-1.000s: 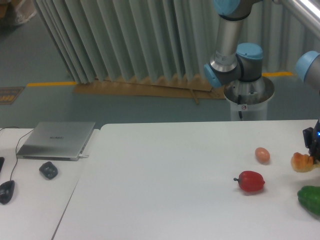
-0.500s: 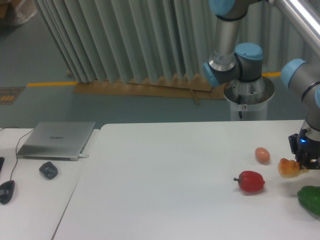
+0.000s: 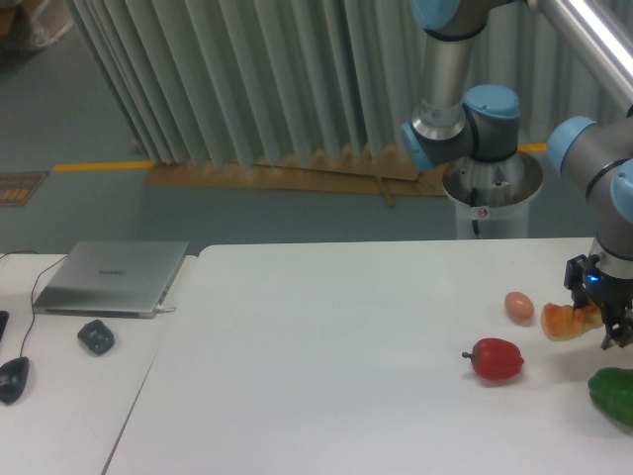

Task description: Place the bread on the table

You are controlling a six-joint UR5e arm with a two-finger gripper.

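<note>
- The bread (image 3: 564, 321) is one small orange-brown lumpy roll. It is at the right side of the big table, just right of the egg. The robot's hand holds it. It is well above the table top.
- There is one big white table (image 3: 326, 376) with a round corner at the back left.
- There is one robot arm (image 3: 465, 109). It stands on a round base behind the table and bends over to the right side.
- There is one smaller white desk (image 3: 59, 396) on the left, right beside the big table.
- There is one grey laptop (image 3: 111, 277) on the desk. Its lid is shut.
- There is one gripper (image 3: 599, 309), black with a small blue light. Its fingers are closed part way and pinch the right end of the bread.
- There is one green pepper (image 3: 613, 394) at the right edge of the view. Only part of it shows. It lies in front of the hand.
- There is one red pepper (image 3: 497, 358) on the table, near the egg and in front of it.
- There is one pinkish egg (image 3: 519, 306) on the table, very close to the bread in the view.
- There are two dark mouse shapes on the desk: one dark lump (image 3: 96, 336) in front of the laptop, and one mouse (image 3: 12, 379) with a wire at the left edge.
- No bowls, boxes or trays are in view. All the food is out in the open.
</note>
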